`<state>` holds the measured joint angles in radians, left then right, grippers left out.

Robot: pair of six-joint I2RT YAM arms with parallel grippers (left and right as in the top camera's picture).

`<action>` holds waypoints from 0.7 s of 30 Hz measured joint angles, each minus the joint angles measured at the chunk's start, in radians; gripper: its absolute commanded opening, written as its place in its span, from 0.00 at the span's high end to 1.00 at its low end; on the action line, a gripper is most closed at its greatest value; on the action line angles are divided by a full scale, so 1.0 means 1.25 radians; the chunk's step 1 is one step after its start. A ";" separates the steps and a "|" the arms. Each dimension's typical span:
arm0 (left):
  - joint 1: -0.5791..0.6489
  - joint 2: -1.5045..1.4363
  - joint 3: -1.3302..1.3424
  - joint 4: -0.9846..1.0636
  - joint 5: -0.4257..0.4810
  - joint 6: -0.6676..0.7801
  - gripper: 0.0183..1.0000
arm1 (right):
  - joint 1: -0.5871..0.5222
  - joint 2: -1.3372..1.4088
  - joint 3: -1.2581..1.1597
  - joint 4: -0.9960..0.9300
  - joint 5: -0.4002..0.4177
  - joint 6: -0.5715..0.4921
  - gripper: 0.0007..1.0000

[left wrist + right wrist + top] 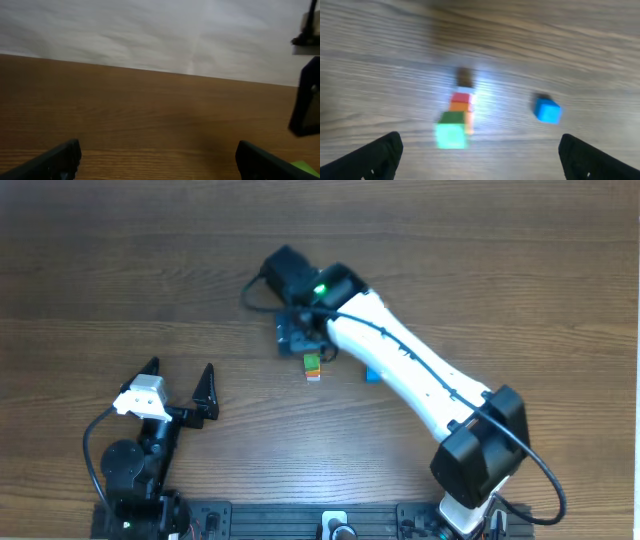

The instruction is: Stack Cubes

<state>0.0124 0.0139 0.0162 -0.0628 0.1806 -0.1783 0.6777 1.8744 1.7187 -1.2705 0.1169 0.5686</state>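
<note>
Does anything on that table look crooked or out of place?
Nothing looks toppled or damaged. The stack, green on top, seems upright; only the blue cube sits apart from it.

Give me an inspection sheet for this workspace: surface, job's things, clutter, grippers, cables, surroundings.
Surface: brown wooden table, bare wood grain.
Job's things: stack of small cubes, green on top, orange and red below; small blue cube on the table, apart from the stack.
Clutter: nothing seen.
Grippers: left gripper open, well away from the cubes; right gripper open, raised over the stack.
Cables: black cable looped by the left arm's base; another runs along the white right arm.
Surroundings: white wall behind the table.
</note>
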 measured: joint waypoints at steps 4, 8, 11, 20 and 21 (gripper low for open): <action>0.000 0.000 0.000 0.000 0.000 0.000 0.00 | -0.087 -0.018 -0.002 -0.057 0.005 -0.007 0.01; 0.000 0.000 0.000 0.000 0.000 0.000 0.00 | -0.167 -0.054 -0.049 -0.051 0.011 -0.031 0.01; 0.000 0.000 0.000 0.000 0.000 0.000 0.00 | -0.199 -0.085 -0.139 -0.007 0.004 -0.047 0.01; 0.000 0.000 0.000 0.000 0.000 0.000 0.00 | -0.223 -0.105 -0.419 0.211 -0.096 -0.104 0.01; 0.000 0.000 0.000 0.000 0.000 0.000 0.00 | -0.223 -0.105 -0.432 0.223 -0.100 -0.106 0.01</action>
<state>0.0124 0.0139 0.0162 -0.0628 0.1806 -0.1787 0.3988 1.7432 1.1782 -0.9920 -0.0082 0.4366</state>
